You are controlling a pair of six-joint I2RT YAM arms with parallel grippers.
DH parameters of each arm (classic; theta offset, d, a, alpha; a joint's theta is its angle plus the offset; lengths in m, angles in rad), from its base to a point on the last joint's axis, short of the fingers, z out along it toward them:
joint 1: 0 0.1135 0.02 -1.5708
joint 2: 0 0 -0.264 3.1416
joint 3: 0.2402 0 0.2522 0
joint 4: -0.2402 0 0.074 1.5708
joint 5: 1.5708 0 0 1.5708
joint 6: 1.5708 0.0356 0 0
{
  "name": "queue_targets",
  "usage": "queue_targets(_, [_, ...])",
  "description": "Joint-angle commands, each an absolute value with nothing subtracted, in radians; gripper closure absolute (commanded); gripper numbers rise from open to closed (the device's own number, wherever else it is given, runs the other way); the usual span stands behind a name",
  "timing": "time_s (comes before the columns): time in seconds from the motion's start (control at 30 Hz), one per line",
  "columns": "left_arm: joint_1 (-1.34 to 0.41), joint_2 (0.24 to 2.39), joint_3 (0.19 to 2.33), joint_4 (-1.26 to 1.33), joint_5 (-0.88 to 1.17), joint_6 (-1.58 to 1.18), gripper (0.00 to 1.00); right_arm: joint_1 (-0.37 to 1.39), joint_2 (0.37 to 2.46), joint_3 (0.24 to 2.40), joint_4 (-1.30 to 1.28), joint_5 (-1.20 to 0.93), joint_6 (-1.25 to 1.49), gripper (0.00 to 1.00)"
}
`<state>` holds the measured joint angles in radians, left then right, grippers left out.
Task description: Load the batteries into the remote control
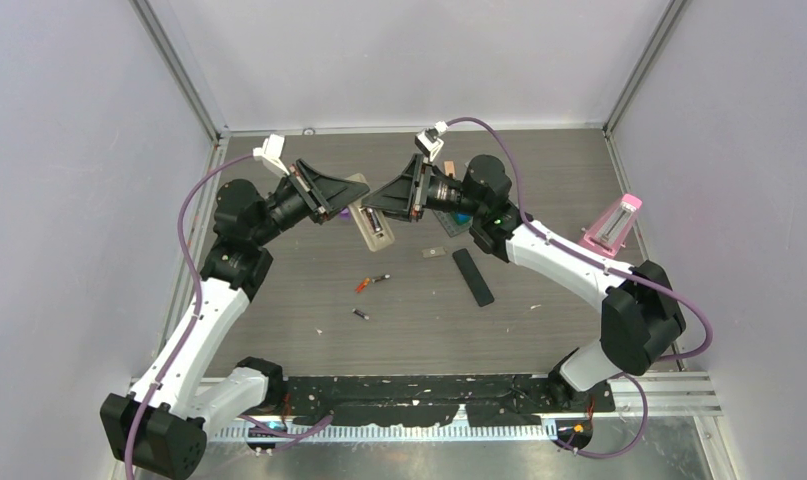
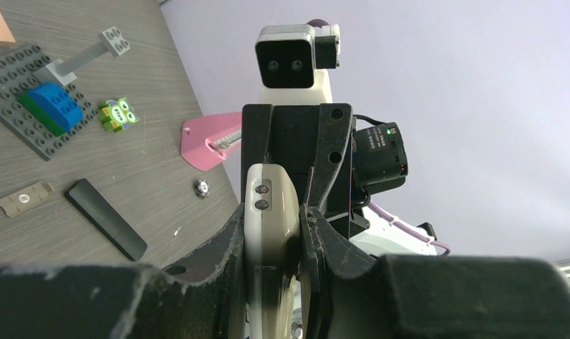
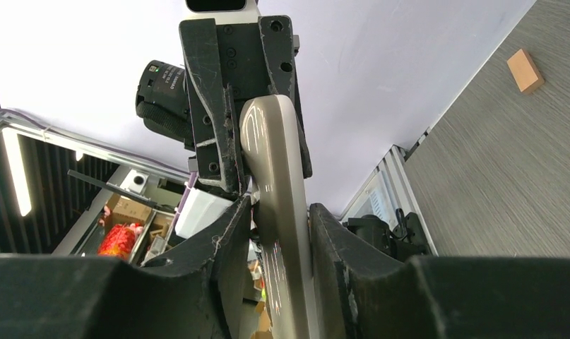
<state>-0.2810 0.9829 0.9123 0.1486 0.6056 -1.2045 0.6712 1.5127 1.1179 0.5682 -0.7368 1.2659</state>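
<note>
Left end effector (image 2: 271,226): is being pressed together on the remote control (image 1: 371,220), which is being pinched at its broad faces between both fingers.
Right end effector (image 3: 278,219): is being held around the middle of the remote control, the jaws standing very close to both its sides; whether they are already pressing cannot be told.
Remote control: is being held up above the tabletop (image 1: 549,170), in the upper middle of the top view, between the two end effectors, with its open compartment turned upwards.
Orange-red battery (image 1: 363,286): is lying on the tabletop in the middle of the top view, below the remote control and apart from it.
Dark battery (image 1: 360,314): is lying near the orange-red one, a little lower in the frame.
Black flat strip (image 1: 472,277): is lying to the right of the batteries.
</note>
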Motion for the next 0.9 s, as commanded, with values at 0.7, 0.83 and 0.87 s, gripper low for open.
queue_targets(0.7, [-0.278,0.981,0.947,0.210,0.623,-1.201,1.00,0.659,1.470,1.231,0.367,-0.730,1.065,0.31])
queue_targets(0.83, [-0.278,0.981,0.943,0.211,0.627,-1.193,1.00,0.653,1.454,1.214,0.395,-0.742,1.056,0.25])
queue_targets(0.87, [-0.278,0.982,0.943,0.209,0.627,-1.191,1.00,0.651,1.449,1.211,0.401,-0.750,1.048,0.25])
